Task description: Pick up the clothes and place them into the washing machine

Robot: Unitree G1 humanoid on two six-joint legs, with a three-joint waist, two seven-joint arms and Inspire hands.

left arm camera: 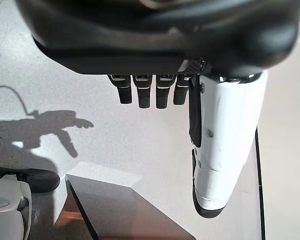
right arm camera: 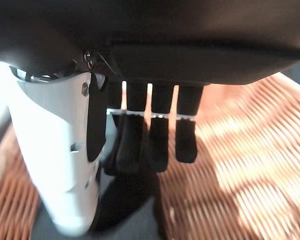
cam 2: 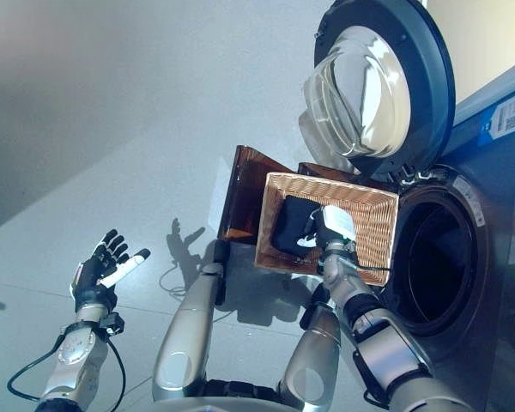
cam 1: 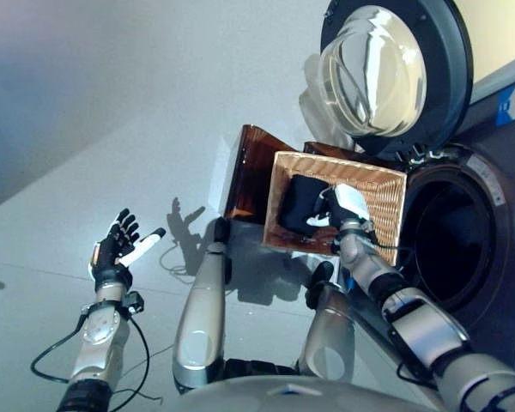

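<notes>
Right hand (cam 1: 348, 206) fingers curled over black cloth (cam 1: 299, 204) in basket (cam 1: 386, 184), nothing gripped; curl deep before lifting.

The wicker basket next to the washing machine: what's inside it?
A dark garment lies in the wicker basket, with the robot's right hand reaching down onto it. The rest shows bare woven bottom. Anything beneath the garment or hand is covered.

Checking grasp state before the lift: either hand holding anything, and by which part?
Left hand: open, holds nothing. Right hand is in the wicker basket at the black garment; it has not gripped the cloth.
</notes>
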